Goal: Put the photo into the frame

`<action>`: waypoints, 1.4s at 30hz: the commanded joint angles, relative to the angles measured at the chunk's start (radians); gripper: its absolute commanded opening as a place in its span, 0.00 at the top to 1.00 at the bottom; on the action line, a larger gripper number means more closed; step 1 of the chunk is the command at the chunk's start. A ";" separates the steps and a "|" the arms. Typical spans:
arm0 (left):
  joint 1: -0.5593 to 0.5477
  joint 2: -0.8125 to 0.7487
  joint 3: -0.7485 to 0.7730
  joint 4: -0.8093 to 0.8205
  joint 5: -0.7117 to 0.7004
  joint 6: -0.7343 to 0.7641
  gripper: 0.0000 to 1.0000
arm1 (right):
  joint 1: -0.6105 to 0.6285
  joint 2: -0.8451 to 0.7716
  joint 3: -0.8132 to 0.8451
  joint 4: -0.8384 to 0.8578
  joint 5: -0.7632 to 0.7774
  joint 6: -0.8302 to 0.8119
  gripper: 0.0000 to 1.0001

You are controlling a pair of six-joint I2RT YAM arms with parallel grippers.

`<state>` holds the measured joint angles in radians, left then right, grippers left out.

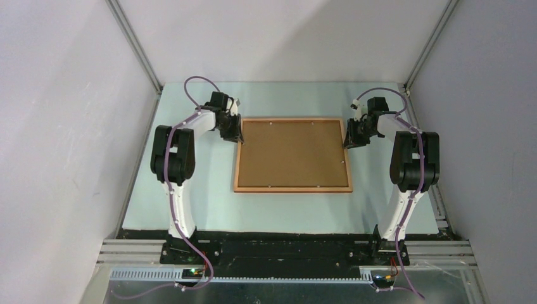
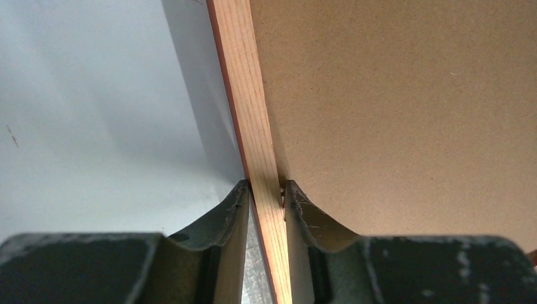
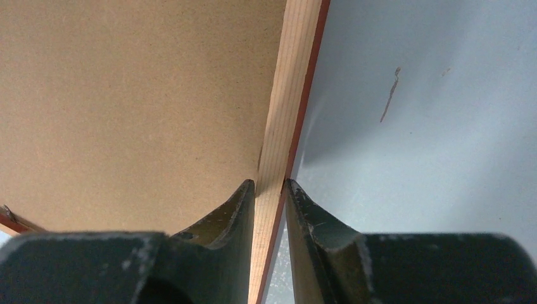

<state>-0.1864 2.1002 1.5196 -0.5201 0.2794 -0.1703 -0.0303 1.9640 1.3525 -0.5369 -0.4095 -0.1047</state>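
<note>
Frame position: the frame [image 1: 292, 188] lies flat at the middle of the tabletop [image 1: 190, 190], back side up, with 12 o'clock taken as the far edge in the top view.
Long axis: runs 9 to 3 o'clock, with the shorter rails at the left and right ends.
Left hand: the left hand [image 1: 232, 135] sits at the frame's 10 o'clock corner, so the frame spreads away from it toward 4 o'clock.
Left hand state: narrow; its pads [image 2: 237, 202] sit on either side of the left rail and look closed on the wood, as far as the wrist view shows.
Right hand: the right hand [image 1: 352, 138] sits at the 2 o'clock corner, so the frame spreads away from it toward 8 o'clock.
Right hand state: narrow and pinching the right rail, one finger on the board side, one on the outer edge.
Nearer arm: neither; each holds its own end, mirrored.
Key relation: with both grips on the far ends of the short rails, any lift or turn would probably hinge about the near long rail at 6 o'clock and would need both arms moving together.
Frame look: thin pale-grained wood, orange-brown outer edge.
Backing board: the backing board [image 1: 291, 152], plain brown, fills the opening.
Photo: not visible in any view; whether it lies under the board cannot be told.
</note>
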 commanded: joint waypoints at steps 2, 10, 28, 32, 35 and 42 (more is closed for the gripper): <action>-0.010 -0.037 -0.028 -0.077 -0.043 0.064 0.72 | -0.005 -0.021 0.013 0.017 -0.015 0.003 0.72; -0.015 -0.020 -0.017 -0.099 -0.029 0.091 0.73 | -0.006 -0.020 0.013 0.019 -0.015 0.004 0.72; -0.046 -0.012 0.041 -0.153 -0.080 0.162 0.76 | -0.008 -0.030 0.013 0.021 -0.015 0.000 0.72; -0.057 -0.007 0.049 -0.164 -0.092 0.182 0.76 | -0.010 -0.032 0.013 0.020 -0.014 -0.001 0.72; -0.068 -0.007 0.051 -0.173 -0.115 0.218 0.77 | -0.011 -0.031 0.013 0.019 -0.014 -0.001 0.72; -0.093 -0.005 0.062 -0.186 -0.167 0.249 0.76 | -0.012 -0.031 0.013 0.018 -0.014 -0.001 0.72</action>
<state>-0.2508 2.0960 1.5658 -0.6281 0.1539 -0.0139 -0.0349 1.9640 1.3525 -0.5365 -0.4164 -0.1051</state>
